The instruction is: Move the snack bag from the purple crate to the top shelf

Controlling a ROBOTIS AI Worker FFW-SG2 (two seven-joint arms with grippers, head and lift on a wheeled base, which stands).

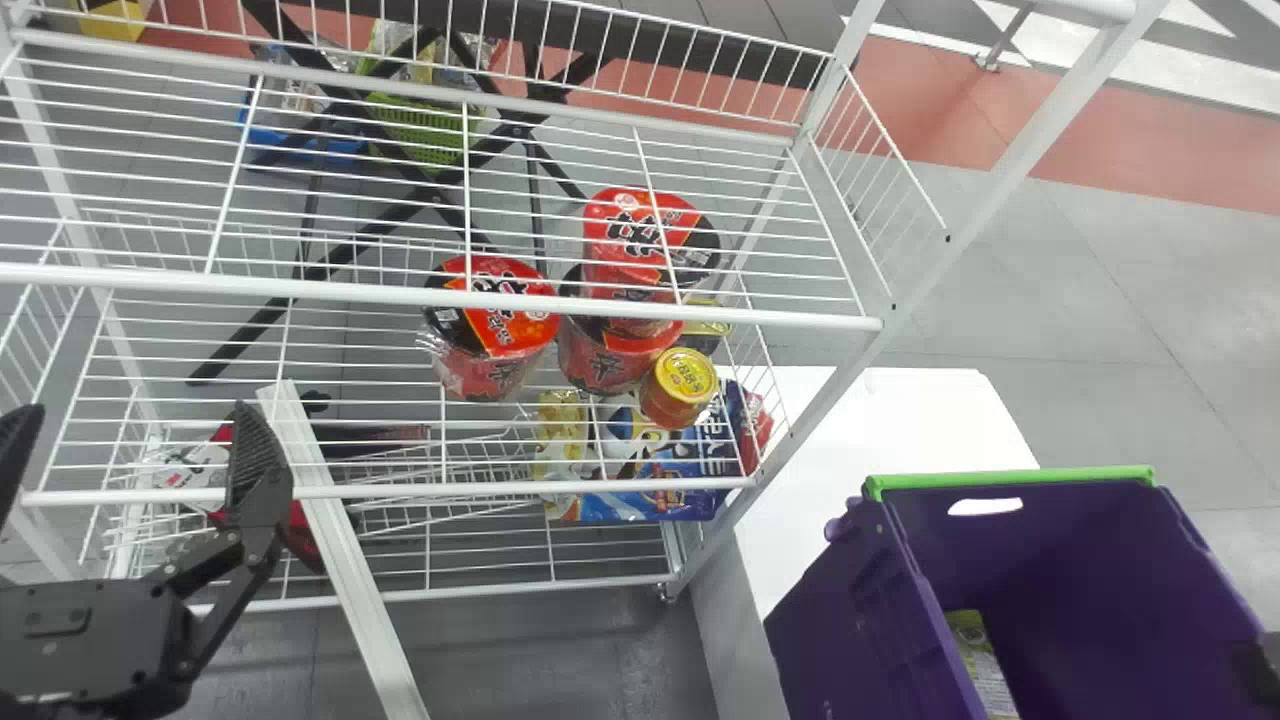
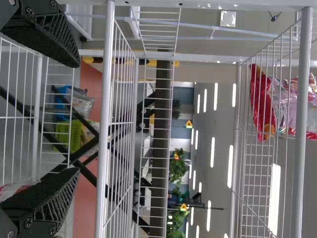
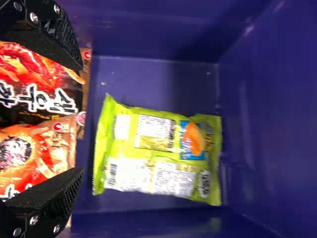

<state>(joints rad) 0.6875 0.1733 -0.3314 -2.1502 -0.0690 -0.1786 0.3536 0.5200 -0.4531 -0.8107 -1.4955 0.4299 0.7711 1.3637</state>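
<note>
The wire rack is made of smooth white rods, its tiers ribbed by thin parallel wires and edged by low mesh guards. The flat, matte worktop is white, by the rack's right end. Over it stands the purple crate, hard plastic with straight walls, a green rim strip and an oblong hand hole.

The left end effector, black with ridged pads, is spread wide in front of the rack's left part. The right end effector is at the crate, also wide; its wrist view puts glossy red-and-orange bags around and beneath its fingers. A crinkled, oblong green snack bag lies flat on the crate floor.

Through the rack's wires show round red cups and a squat yellow-lidded jar.
</note>
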